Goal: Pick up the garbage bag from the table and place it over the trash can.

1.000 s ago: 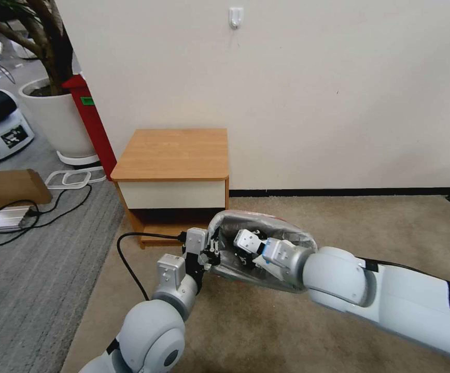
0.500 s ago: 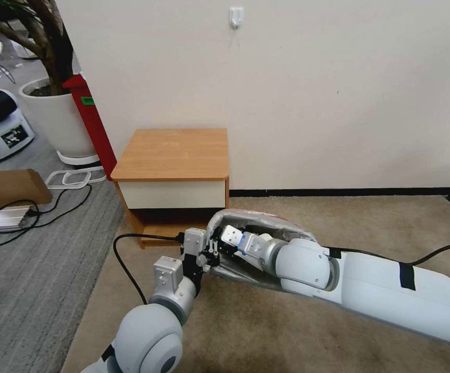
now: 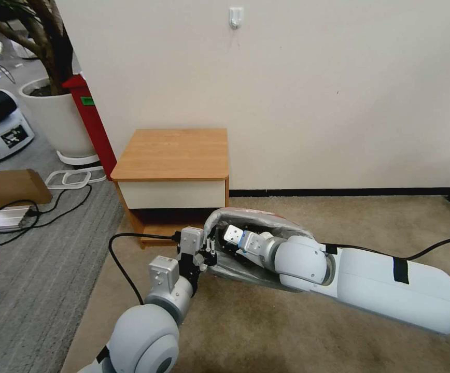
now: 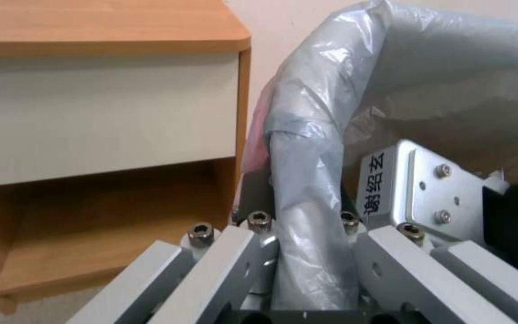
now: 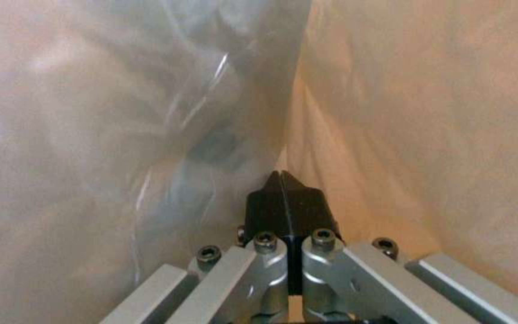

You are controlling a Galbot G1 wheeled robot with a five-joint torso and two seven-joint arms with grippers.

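The grey garbage bag [image 3: 266,228] is draped over the trash can [image 5: 427,112], which stands on the carpet just in front and to the right of the table [image 3: 173,155]. The can's beige wall shows through the plastic. My left gripper [image 3: 208,254] is shut on the bag's edge at the can's left rim; in the left wrist view a fold of the garbage bag [image 4: 307,189] runs between the fingers of the left gripper [image 4: 304,225]. My right gripper [image 3: 231,243] reaches inside the bag, and the right wrist view shows the right gripper [image 5: 283,177] shut with its pads together and holding nothing.
The wall runs right behind the table and can. A red cabinet [image 3: 93,122] and a white plant pot [image 3: 54,116] stand at the left. Cables [image 3: 38,212], a cardboard box [image 3: 10,186] and a grey mat [image 3: 33,280] lie on the left. Open carpet [image 3: 380,223] lies to the right.
My right arm has pushed farther left into the bag, carrying its gripper deeper inside. The left gripper has shifted slightly left and kept its hold on the rim.
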